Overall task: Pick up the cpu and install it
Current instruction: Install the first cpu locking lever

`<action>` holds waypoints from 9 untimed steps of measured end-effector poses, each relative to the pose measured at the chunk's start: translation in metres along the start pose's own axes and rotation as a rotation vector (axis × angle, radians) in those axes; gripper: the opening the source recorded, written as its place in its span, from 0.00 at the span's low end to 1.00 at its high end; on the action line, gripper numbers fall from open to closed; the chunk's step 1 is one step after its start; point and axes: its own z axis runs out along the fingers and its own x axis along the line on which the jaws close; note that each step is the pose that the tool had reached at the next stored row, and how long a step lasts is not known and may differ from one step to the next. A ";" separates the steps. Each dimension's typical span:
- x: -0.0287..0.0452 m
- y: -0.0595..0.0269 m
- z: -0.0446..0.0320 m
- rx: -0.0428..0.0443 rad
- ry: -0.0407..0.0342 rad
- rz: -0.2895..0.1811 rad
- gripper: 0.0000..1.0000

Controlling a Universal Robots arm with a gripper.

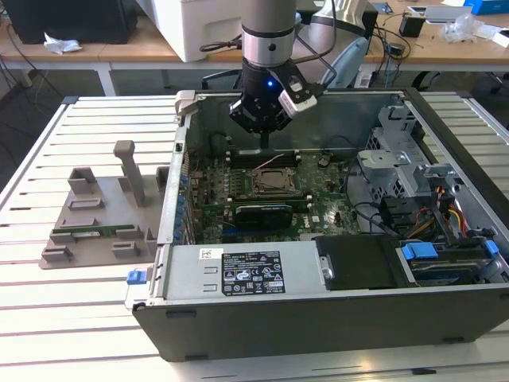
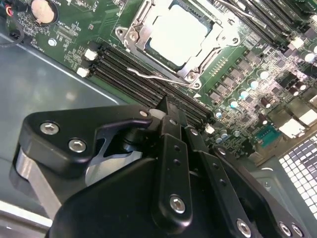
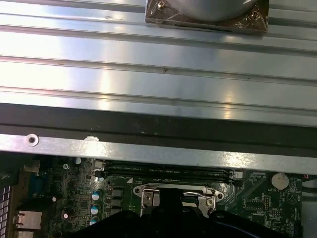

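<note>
Gripper (image 1: 265, 142) hovers above the motherboard's socket, inside the open computer case (image 1: 318, 318).
The cpu (image 2: 177, 32) sits in the socket frame (image 2: 136, 42), silvery top showing, with the fingers (image 2: 171, 116) pressed together above the memory slots (image 2: 124, 69), apart from it.

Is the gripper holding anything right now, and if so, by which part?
Nothing. The gripper is shut and empty, while the cpu sits in its socket.
</note>
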 end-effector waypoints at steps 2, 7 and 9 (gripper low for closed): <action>0.0001 -0.0001 0.0010 -0.0005 -0.0003 0.000 0.11; 0.0017 -0.0004 0.0079 -0.0003 -0.0002 0.000 0.11; 0.0038 -0.0006 0.0126 -0.0003 -0.0001 0.000 0.11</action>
